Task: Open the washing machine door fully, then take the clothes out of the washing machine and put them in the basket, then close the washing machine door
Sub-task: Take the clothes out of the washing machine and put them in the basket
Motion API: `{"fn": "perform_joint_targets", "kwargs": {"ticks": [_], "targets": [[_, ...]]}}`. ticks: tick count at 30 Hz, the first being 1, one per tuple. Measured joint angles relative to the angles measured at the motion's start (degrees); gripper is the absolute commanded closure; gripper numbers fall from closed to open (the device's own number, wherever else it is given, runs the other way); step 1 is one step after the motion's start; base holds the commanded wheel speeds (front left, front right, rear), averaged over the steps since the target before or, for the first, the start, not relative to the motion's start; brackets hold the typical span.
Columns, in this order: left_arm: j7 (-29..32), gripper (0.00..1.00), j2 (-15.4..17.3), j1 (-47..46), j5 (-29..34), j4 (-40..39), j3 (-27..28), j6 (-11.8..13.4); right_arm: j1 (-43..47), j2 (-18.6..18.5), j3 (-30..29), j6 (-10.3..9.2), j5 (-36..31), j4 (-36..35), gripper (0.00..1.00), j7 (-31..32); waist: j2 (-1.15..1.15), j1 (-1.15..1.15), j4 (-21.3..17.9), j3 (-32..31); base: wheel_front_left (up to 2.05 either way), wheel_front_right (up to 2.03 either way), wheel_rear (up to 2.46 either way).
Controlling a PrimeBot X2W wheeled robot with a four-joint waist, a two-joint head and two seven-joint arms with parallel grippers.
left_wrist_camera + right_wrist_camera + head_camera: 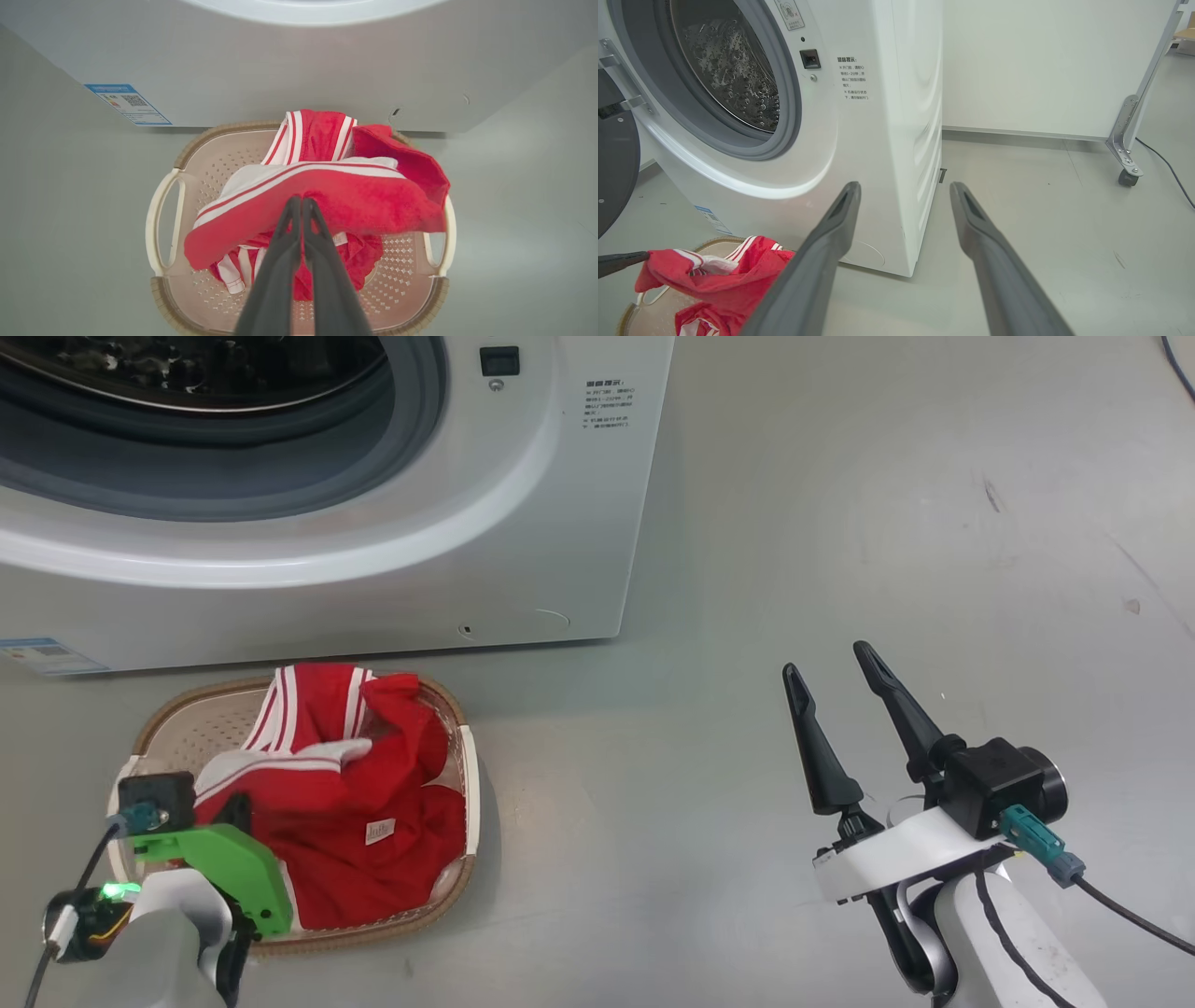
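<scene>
Red clothes (355,803) with white panels and thin red-and-white stripes lie bunched in the basket (187,695), which sits on the grey floor (840,523) just in front of the washing machine (560,523). We see a small white label on the lower fold, and one striped band draped over the basket's far rim, towards the machine.

From the left wrist view, our left gripper (299,200) has its two dark fingers pressed together on an upper fold of the clothes (373,200). That fold is lifted above the perforated cream bottom of the basket (224,158). In the right wrist view, the same fold hangs from a dark fingertip at the left edge, with the rest of the clothes (724,280) sagging into the basket (710,242).

Our right gripper (826,660) hovers over bare floor well to the right of the basket, its fingers spread wide and holding nothing.

The washing machine door (612,172) stands swung open at the left, and the steel drum (733,70) shows behind the grey gasket.
</scene>
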Motion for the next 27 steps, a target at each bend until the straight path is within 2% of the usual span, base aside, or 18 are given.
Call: {"fn": "perform_joint_targets", "kwargs": {"ticks": [8, 20, 21, 22, 23, 27], "targets": [[4.7, 1.00, 0.0, 0.8, 0.9, 4.6, -0.8, 0.6, -0.1, 0.0, 0.3, 0.15, -0.5, -0.7, 0.00, 0.0, 0.00, 0.00, -1.4, 2.0, 0.00, 0.00, 0.00], [5.3, 1.00, 0.6, -3.5, 0.8, 4.3, 0.2, 1.1, -0.4, -0.3, 0.2, 0.08, -1.1, -2.4, 0.00, 0.0, 0.00, 0.00, -3.2, 6.6, 0.00, 0.00, 0.00], [5.2, 0.91, 0.8, -4.1, 0.8, 4.3, 0.3, 1.4, -0.5, -0.4, 0.2, 0.08, -1.2, -2.5, 0.00, 0.0, 0.00, 0.00, -3.4, 7.0, 0.00, 0.00, 0.00], [5.1, 0.43, 1.0, -4.4, 0.8, 4.4, 0.4, 1.6, -0.7, -0.3, 0.2, 0.08, -1.4, -2.5, 0.00, 0.0, 0.00, 0.00, -3.5, 7.3, 0.00, 0.00, 0.00], [5.0, 0.00, 1.1, -4.6, 0.8, 4.4, 0.5, 1.6, -0.9, -0.3, 0.3, 0.08, -1.5, -2.5, 0.00, 0.0, 0.00, 0.00, -3.6, 7.7, 0.00, 0.00, 0.00], [4.6, 0.00, 1.1, -4.6, 0.7, 4.8, 0.6, 1.6, -1.5, -0.3, 0.2, 0.07, -1.5, -2.4, 0.00, 0.0, 0.00, 0.00, -4.3, 8.6, 0.00, 0.00, 0.00]]}}
